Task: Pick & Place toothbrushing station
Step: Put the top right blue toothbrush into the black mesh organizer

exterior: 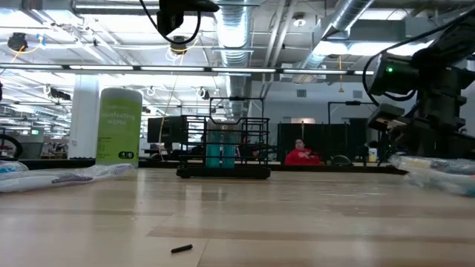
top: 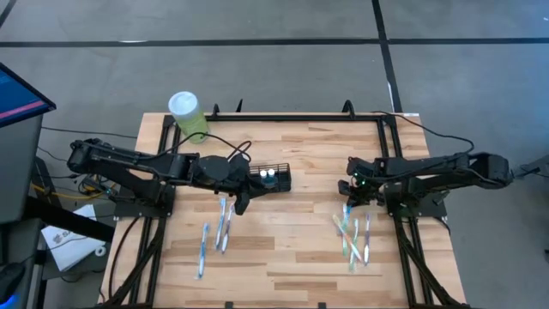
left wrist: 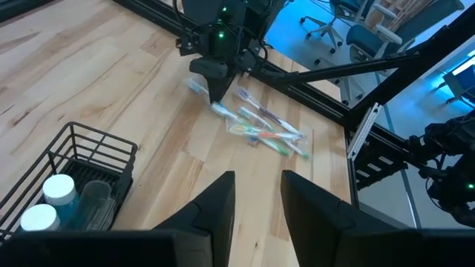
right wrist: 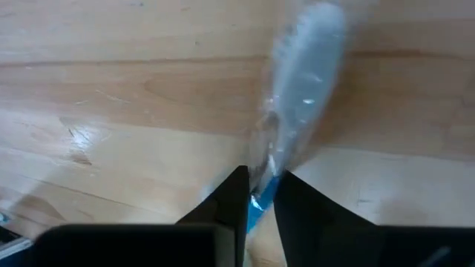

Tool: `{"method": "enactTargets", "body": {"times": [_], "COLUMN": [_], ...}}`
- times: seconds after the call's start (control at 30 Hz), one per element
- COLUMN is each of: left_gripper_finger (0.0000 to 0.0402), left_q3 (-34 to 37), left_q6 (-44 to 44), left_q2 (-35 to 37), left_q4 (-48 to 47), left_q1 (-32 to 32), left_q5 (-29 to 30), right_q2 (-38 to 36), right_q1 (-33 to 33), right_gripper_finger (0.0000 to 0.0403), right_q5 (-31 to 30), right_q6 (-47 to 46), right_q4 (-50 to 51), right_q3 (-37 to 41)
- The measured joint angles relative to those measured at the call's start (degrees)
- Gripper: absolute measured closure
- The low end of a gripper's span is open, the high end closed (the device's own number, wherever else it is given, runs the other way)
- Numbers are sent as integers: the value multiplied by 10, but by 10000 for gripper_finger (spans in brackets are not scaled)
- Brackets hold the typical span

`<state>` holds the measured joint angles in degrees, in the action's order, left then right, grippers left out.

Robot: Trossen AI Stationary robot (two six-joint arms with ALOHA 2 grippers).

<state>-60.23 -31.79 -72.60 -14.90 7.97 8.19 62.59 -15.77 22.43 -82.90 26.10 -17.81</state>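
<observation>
Black wire-mesh caddy [top: 274,178] sits mid-table just beside the left gripper [top: 243,202], fingers parted and empty, its long side across the table, while the farther right gripper [right wrist: 257,194] pinches a wrapped blue-handled toothbrush [right wrist: 297,96].

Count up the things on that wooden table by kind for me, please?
Black wire-mesh caddy: 1
Green canister: 1
Toothbrush heaps, brushes too small to count: 2 (left, right)
Wrapped toothbrush in the right gripper: 1
Total: 5
</observation>
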Motion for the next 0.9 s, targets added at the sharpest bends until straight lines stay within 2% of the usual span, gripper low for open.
{"method": "enactTargets", "body": {"times": [0.23,0.47,0.73,0.9], "left_gripper_finger": [296,296,296,296], "left_q3": [0,0,0,0], "left_q6": [0,0,0,0], "left_q2": [0,0,0,0], "left_q4": [0,0,0,0], "left_q1": [0,0,0,0], "left_q5": [0,1,2,2], "right_q2": [0,0,0,0], "right_q1": [0,-2,-2,-2], "right_gripper_finger": [382,366,385,371], "right_q5": [-42,-83,-126,-170], "right_q6": [34,66,126,166], "right_q4": [-2,0,2,2], "right_q3": [-31,-75,-107,-126]}}
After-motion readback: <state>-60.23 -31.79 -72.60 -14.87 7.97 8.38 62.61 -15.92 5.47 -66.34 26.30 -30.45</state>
